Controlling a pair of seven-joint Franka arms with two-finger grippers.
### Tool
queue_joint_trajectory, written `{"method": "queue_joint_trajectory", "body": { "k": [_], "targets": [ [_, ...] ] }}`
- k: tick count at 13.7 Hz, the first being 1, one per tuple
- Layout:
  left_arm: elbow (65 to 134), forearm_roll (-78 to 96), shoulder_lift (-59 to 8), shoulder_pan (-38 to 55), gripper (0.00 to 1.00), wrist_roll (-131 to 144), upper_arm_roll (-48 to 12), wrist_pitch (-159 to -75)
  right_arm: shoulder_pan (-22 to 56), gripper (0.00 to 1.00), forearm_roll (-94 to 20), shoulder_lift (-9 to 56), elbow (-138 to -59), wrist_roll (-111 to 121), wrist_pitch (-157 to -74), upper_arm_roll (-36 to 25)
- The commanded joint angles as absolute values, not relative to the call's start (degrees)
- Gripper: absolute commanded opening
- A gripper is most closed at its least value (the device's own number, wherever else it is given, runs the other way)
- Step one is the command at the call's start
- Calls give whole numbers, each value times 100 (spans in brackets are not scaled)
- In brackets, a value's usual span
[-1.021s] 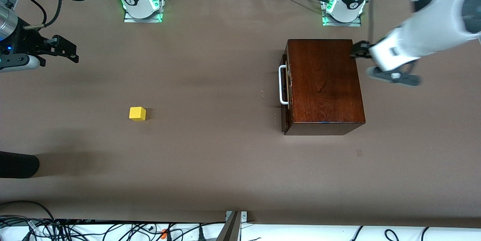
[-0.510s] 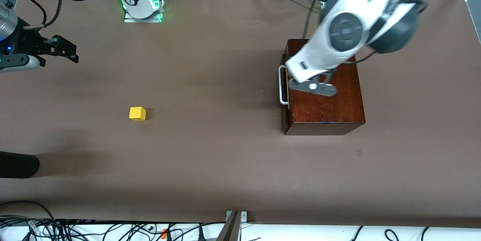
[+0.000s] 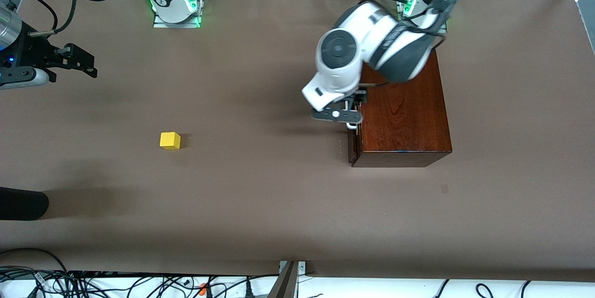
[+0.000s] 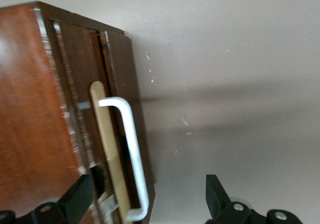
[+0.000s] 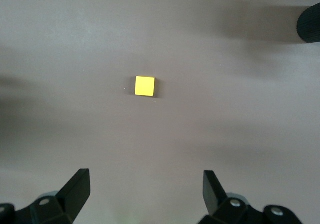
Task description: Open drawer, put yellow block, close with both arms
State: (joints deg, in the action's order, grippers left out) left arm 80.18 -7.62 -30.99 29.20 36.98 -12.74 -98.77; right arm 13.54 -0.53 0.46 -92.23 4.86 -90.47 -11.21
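Left wrist view shows what the front view can't: the left gripper (image 4: 145, 199) spread wide, straddling the white handle (image 4: 131, 154) of the drawer (image 4: 117, 114), which sits shut in the wooden box (image 3: 402, 112). The right gripper (image 5: 145, 194) waits with fingers wide too, over bare table (image 3: 260, 195). The yellow block (image 3: 170, 140) sits at 9 o'clock from the box, well apart.

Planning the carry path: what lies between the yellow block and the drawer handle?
Only bare brown table between the yellow block and the drawer handle, per the front view.
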Motion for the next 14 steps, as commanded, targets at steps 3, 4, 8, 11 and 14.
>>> {"method": "queue_joint_trajectory", "body": {
  "k": [3, 4, 8, 11, 14],
  "targets": [
    [7971, -1396, -3436, 3076, 100, 4226, -1230, -9993, 1327, 100, -88, 105, -9070, 492, -8921, -1116],
    [8024, -1450, -3471, 3137, 100, 4280, -1222, -10011, 1327, 100, -88, 105, -9070, 492, -8921, -1116],
    [8261, -1739, -3524, 3155, 100, 4333, -1222, -10160, 1327, 100, -88, 105, -9070, 492, -8921, -1116],
    [8411, -1767, -3595, 3225, 100, 4526, -1222, -10344, 1327, 100, -88, 105, -9070, 492, -8921, -1107],
    [8464, -1767, -3744, 3226, 100, 4613, -1222, -10581, 1327, 100, -88, 105, -9070, 492, -8921, -1116]
  ]
}}
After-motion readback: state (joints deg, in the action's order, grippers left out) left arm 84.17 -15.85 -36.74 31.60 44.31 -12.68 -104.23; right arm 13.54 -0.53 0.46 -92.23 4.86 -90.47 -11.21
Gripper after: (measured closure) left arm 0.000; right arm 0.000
